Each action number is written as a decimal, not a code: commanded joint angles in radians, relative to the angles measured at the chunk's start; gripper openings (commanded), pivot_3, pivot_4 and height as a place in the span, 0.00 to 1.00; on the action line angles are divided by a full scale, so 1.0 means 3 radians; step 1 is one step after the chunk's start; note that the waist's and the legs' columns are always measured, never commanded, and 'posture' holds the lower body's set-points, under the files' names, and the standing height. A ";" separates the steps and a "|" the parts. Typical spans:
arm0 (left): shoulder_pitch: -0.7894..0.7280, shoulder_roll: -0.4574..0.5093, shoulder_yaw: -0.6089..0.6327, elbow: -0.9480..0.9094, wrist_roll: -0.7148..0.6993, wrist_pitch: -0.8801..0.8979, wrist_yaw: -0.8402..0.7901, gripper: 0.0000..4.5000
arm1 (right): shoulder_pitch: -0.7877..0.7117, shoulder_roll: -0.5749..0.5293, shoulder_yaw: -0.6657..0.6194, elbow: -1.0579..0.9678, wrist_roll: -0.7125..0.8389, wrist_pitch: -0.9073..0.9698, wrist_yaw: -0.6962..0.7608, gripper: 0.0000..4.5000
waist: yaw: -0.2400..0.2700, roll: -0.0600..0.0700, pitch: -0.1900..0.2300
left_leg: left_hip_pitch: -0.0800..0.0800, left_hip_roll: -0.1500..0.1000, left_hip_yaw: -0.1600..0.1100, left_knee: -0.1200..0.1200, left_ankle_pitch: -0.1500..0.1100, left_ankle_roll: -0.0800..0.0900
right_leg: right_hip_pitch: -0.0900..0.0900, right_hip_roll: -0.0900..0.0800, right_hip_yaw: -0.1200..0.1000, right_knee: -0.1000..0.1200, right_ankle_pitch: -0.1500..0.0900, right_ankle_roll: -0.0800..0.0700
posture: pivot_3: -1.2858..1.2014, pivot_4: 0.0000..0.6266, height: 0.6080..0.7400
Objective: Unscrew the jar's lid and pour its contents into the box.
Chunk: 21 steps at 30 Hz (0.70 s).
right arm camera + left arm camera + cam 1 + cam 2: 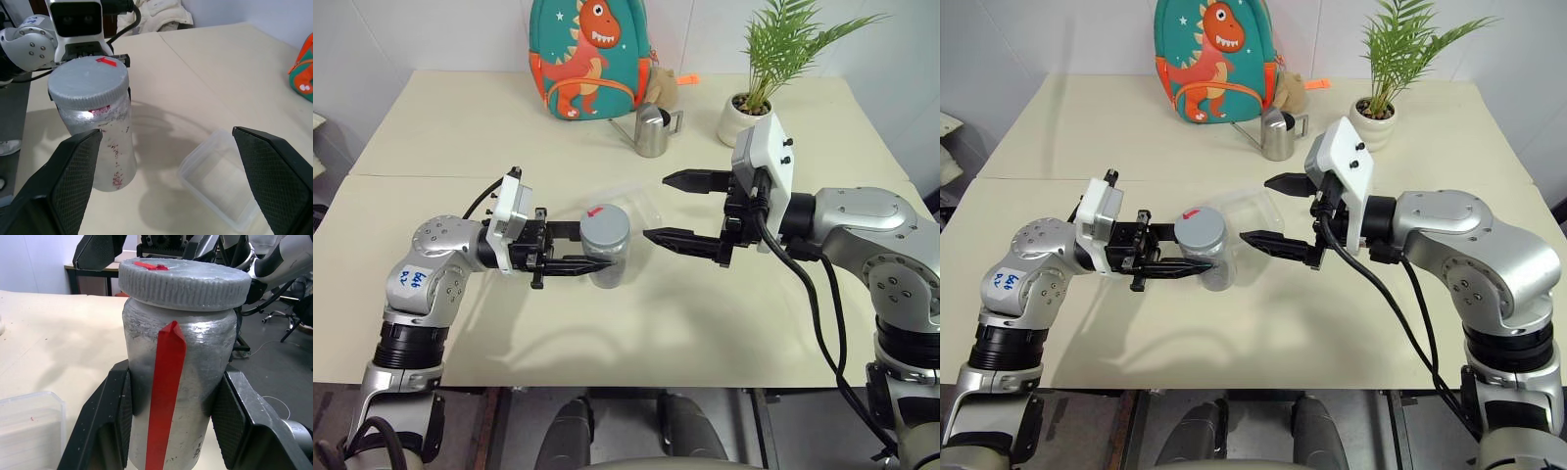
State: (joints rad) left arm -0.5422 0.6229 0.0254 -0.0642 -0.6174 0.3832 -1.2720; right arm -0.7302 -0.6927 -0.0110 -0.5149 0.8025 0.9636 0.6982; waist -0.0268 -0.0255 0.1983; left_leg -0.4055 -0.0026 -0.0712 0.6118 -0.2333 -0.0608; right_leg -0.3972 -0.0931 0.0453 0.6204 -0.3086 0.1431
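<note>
left gripper (570, 250) clamps the jar (607, 247) mid-body. right gripper (681, 210) hangs spread, empty. jar looks rigid, light, slick-sided; take the ribbed lid (182, 279) by its rim.

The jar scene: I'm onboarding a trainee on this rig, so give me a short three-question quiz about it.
1. True or false: the lid is already off the jar.
2. Which gripper holds the jar? A) left gripper B) right gripper C) neither
3. Fill in: the clear box lies on the ______, with nothing visible in it.

Key:
1. False; the lid sits on the jar, red mark on top.
2. A; its fingers clamp the jar's sides, while the right gripper stands open beside the lid, apart from it.
3. table.
</note>
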 commanded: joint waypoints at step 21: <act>-0.0111 -0.0010 -0.0009 -0.0016 0.0040 -0.0113 -0.0038 0.41 | -0.0374 0.0848 0.0486 0.0060 0.0092 -0.0125 -0.0235 1.00 | -0.0007 0.0000 0.0000 | 0.0000 0.0001 0.0000 0.0000 0.0000 0.0000 | -0.0001 0.0001 0.0000 0.0002 0.0000 0.0000 | 0.52 0.24 1.00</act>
State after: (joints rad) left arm -0.5611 0.6194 0.0164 -0.0604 -0.6071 0.3654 -1.2796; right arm -0.8365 -0.4454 0.1366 -0.4818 0.8404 0.9556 0.6224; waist -0.0289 -0.0254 0.1983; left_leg -0.4054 -0.0024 -0.0714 0.6116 -0.2333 -0.0608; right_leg -0.3974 -0.0928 0.0453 0.6210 -0.3086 0.1431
